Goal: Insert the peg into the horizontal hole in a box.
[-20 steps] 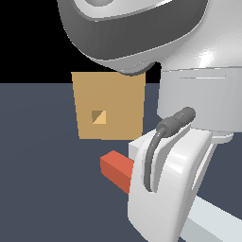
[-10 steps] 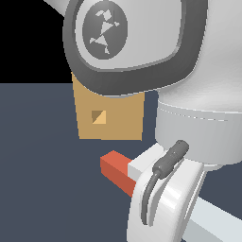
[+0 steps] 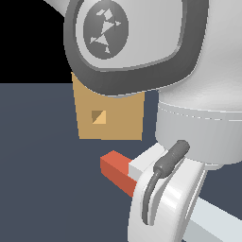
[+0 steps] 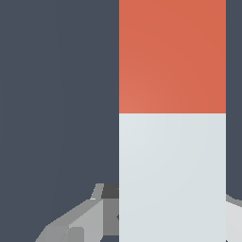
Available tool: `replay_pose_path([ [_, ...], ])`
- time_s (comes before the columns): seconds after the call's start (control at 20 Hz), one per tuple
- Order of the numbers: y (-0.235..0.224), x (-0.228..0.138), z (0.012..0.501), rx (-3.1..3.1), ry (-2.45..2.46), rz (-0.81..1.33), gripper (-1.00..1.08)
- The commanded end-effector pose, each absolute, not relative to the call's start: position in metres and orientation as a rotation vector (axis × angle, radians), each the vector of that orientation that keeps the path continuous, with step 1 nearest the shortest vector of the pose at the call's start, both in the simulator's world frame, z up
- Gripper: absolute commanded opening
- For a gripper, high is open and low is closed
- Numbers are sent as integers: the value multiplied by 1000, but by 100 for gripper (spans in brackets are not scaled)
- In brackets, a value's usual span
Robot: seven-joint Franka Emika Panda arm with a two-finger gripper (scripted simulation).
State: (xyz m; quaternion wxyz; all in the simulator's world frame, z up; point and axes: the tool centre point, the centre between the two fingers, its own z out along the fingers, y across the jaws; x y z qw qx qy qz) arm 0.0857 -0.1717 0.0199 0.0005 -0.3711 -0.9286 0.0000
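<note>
While the claw's grip is unreadable, the peg (image 4: 172, 118) lies between its fingers (image 4: 80, 220).

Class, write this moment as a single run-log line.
peg: outside box, red end toward it | hole: empty | pincer: at peg's white part, grip unclear

peg (image 3: 124, 171): red end, pale white rest | box (image 3: 120, 124): plain tan-brown | hole (image 3: 98, 116): light and dark tan inside | floor (image 3: 42, 165): dark blue-grey | arm (image 3: 189, 56): white and grey
</note>
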Motion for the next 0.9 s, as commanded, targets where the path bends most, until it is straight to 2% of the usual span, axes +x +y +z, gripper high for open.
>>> replay_pose_path([
  [0.0,-172,86,20,-1166,-2916,0,-100],
  [0.45,-171,77,23,-1218,-2895,0,-100],
  [0.85,-169,54,30,-1361,-2831,0,-100],
])
